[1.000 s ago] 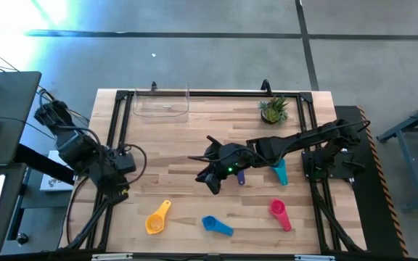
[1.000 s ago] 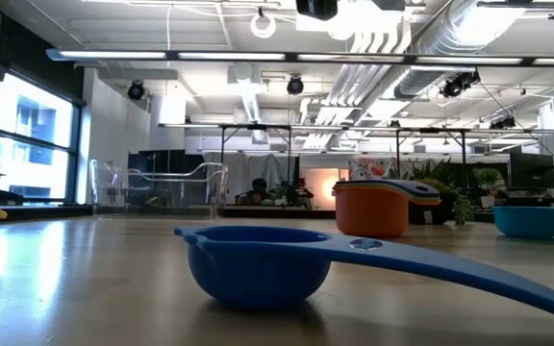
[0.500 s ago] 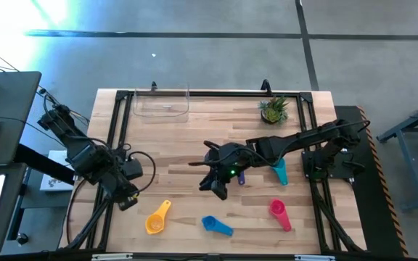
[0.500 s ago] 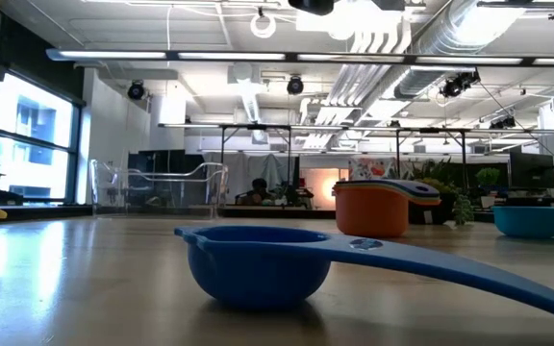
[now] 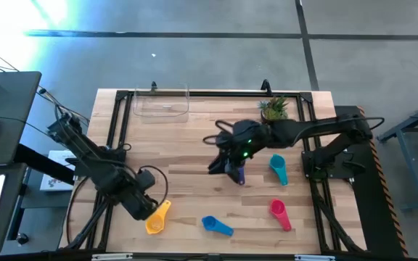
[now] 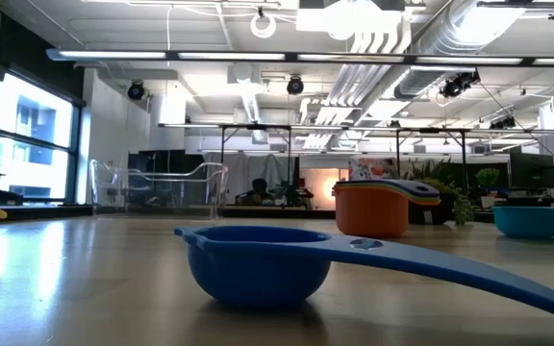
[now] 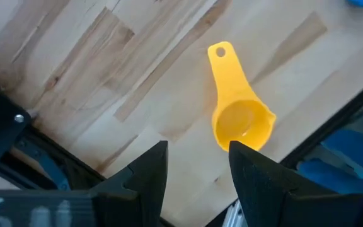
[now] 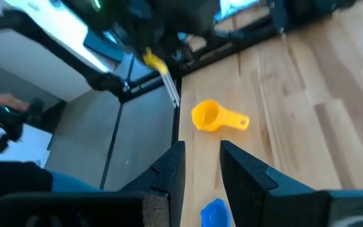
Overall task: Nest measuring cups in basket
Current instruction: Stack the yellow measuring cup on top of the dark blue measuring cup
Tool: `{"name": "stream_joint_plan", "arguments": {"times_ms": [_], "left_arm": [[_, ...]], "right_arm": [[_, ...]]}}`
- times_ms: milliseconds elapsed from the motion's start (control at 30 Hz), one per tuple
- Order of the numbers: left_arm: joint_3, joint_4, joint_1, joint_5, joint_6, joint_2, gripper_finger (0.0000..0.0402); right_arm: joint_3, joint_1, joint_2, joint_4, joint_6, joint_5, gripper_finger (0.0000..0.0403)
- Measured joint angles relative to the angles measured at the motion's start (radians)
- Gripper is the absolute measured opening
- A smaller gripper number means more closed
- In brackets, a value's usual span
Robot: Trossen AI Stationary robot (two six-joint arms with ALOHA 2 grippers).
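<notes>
The yellow measuring cup [image 7: 239, 121] lies on the wood near the table's near left, bowl up. My left gripper [image 5: 149, 206] hangs open above it, pointing down [image 7: 197, 157]; the cup's bowl is just off one fingertip. My right gripper [image 5: 218, 167] is open above mid-table, slanting down toward the left [image 8: 201, 157], with nothing between its fingers. The purple cup [image 5: 239, 175] lies on the table beside it. Teal [image 5: 278, 170], pink [image 5: 279, 213] and blue [image 5: 216, 226] cups lie apart on the wood. The clear basket [image 5: 162, 104] stands at the far edge.
A small potted plant [image 5: 274, 109] stands at the far right. A black frame [image 5: 216, 93] runs around the table. In the low view the blue cup [image 6: 258, 269] is nearest the camera, and the basket [image 6: 157, 187] shows far back on the left.
My left gripper has swung from the table's left edge toward the near edge and the right, sinking down over the yellow cup. My right gripper has risen and drawn back toward the far right, rolling a little. The purple cup has stayed on the table.
</notes>
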Motion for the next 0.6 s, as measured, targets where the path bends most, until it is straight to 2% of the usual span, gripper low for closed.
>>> {"name": "stream_joint_plan", "arguments": {"times_ms": [233, 467, 600], "left_arm": [[0.0, 0.028, -0.015, 0.006, -0.023, 0.103, 0.0161], [-0.002, 0.049, -0.048, 0.018, -0.042, 0.177, 0.016], [-0.095, 0.14, -0.062, 0.035, -0.076, 0.174, 0.016]], "right_arm": [[0.0, -0.016, -0.072, 0.0, -0.002, 0.013, 0.0091], [0.0, -0.01, -0.086, 0.0, 0.006, 0.014, 0.0091], [0.0, -0.005, -0.085, 0.0, 0.01, 0.015, 0.0091]]}}
